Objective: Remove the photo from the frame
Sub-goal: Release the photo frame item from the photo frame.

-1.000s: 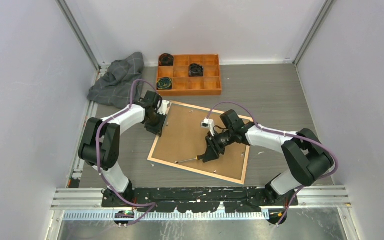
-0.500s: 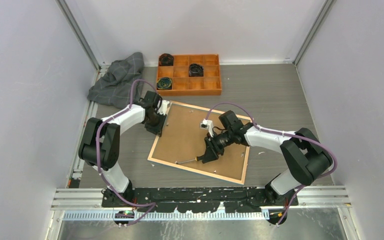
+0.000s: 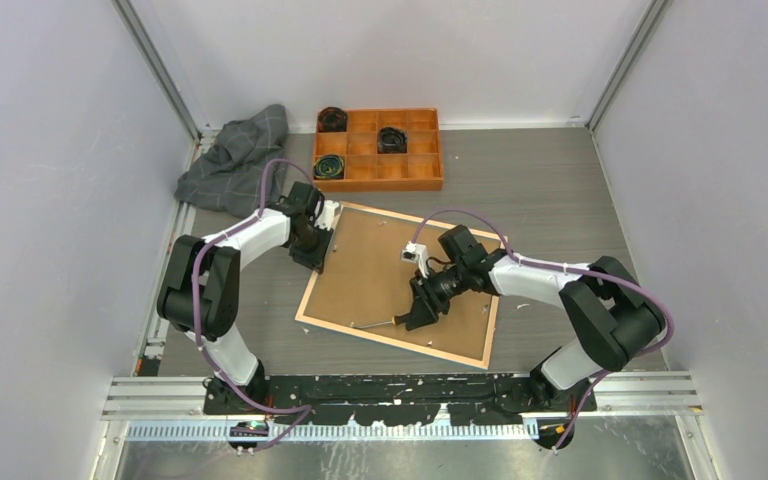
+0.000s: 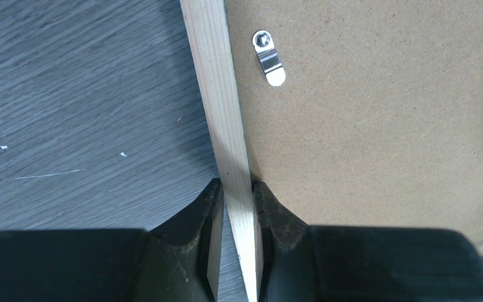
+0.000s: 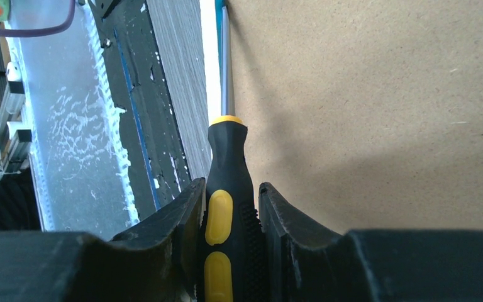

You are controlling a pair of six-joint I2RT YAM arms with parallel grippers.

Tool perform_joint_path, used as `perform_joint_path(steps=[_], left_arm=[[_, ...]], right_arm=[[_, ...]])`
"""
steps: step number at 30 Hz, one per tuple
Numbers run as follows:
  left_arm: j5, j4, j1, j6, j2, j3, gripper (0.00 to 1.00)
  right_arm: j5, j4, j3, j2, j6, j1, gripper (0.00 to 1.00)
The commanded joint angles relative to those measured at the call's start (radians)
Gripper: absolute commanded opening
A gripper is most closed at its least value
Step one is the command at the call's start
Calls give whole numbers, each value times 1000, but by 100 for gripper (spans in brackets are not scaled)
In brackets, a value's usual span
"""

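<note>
The frame (image 3: 440, 354) lies face down on the table, its light wood rim (image 4: 217, 107) around the brown backing board (image 3: 370, 270). The photo is hidden under that board. My left gripper (image 4: 236, 192) is shut on the rim at the frame's left edge (image 3: 312, 262). A metal turn clip (image 4: 269, 58) sits on the board just beyond it. My right gripper (image 5: 231, 184) is shut on a black and yellow screwdriver (image 5: 226, 207) over the board's near part (image 3: 418, 312). The steel shaft (image 5: 226, 69) runs along the board towards the near-left rim (image 5: 209, 56).
An orange compartment tray (image 3: 426, 184) with dark round items stands at the back. A crumpled grey cloth (image 3: 232, 160) lies at the back left. Side walls close in on both sides, and the black base rail (image 3: 400, 390) runs along the near edge.
My right gripper has shifted slightly towards the near edge with the screwdriver in it. The left arm and the frame have not moved.
</note>
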Motion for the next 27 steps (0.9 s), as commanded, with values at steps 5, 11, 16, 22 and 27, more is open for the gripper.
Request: perform_joint_path(steps=[5, 11, 16, 22, 27], left_arm=[[-43, 36, -3, 7, 30, -13, 0], [-20, 43, -5, 5, 12, -43, 0], [-20, 41, -22, -20, 15, -39, 0], [-19, 39, -53, -18, 19, -33, 0], [-19, 38, -56, -18, 18, -34, 0]], right_arm=[[19, 110, -13, -24, 23, 20, 1], [19, 202, -20, -6, 49, 52, 1], [19, 249, -12, 13, 45, 69, 1], [44, 363, 6, 39, 103, 77, 1], [95, 398, 30, 66, 141, 92, 1]])
